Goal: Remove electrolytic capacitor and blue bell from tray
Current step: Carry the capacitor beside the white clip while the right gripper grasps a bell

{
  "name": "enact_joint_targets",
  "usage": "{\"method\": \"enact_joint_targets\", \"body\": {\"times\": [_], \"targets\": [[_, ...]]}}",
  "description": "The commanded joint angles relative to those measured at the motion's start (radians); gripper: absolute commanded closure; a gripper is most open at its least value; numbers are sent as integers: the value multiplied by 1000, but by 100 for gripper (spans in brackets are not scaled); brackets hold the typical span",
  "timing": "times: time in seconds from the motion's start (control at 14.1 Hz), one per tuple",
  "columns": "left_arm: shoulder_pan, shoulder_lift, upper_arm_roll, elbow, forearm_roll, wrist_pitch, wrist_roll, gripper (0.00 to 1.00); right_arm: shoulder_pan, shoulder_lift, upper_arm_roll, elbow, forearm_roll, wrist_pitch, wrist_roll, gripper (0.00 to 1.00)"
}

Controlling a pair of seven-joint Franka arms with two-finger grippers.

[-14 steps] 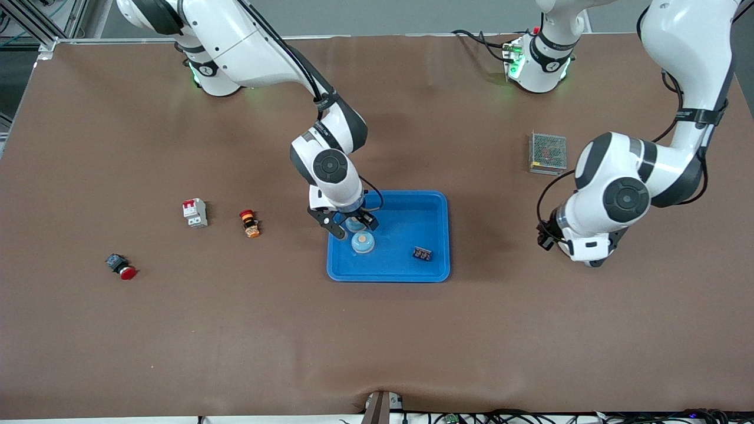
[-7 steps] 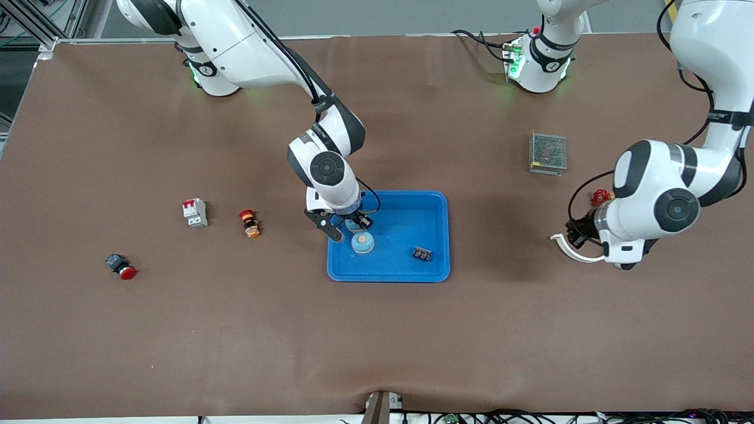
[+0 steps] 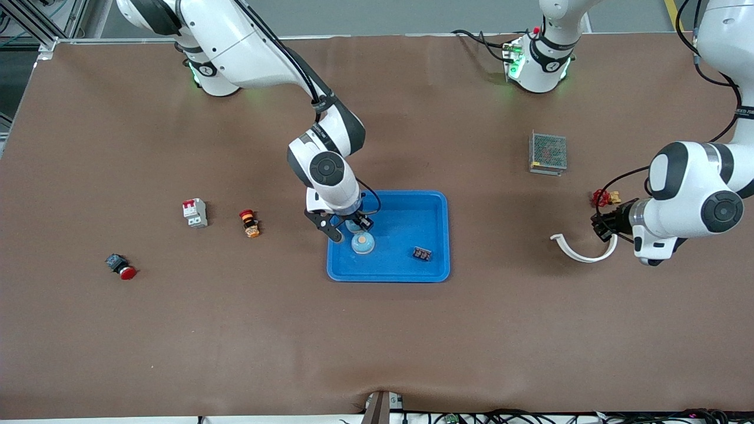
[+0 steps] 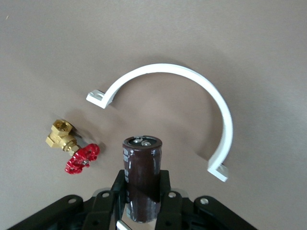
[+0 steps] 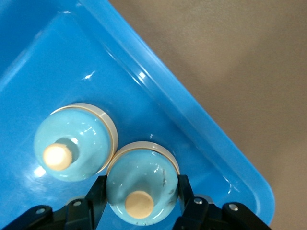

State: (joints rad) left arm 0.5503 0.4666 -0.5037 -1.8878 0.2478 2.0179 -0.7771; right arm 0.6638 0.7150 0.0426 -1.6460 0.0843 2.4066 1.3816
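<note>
A dark brown cylindrical capacitor stands upright between the jaws of my left gripper, which is shut on it. That gripper hangs over bare table toward the left arm's end. My right gripper is down inside the blue tray, shut on a light blue bell with a tan knob. In the front view this bell shows between the fingers. A second bell of the same kind sits in the tray right beside it, nearer to the front camera.
A small black part lies in the tray. A white curved clamp and a brass valve with a red handle lie under the left gripper. A mesh-covered box, a white breaker and two push-buttons lie on the table.
The left arm has carried the capacitor toward the left arm's end of the table, uncovering the clamp and valve. The right gripper's jaws have shut on the bell in the tray.
</note>
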Motion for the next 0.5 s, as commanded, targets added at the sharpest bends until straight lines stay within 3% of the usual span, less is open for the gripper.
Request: {"method": "enact_joint_targets", "body": {"times": [0.0, 0.21, 0.43], "targets": [[5, 24, -13, -1, -19, -4, 21, 100, -15, -2, 10, 70, -3, -85, -2, 100], [5, 66, -12, 3, -18, 39, 41, 100, -35, -5, 10, 164, -5, -239, -10, 100], [4, 105, -10, 3, -2, 90, 45, 100, -62, -38, 10, 183, -5, -315, -122, 100]]}}
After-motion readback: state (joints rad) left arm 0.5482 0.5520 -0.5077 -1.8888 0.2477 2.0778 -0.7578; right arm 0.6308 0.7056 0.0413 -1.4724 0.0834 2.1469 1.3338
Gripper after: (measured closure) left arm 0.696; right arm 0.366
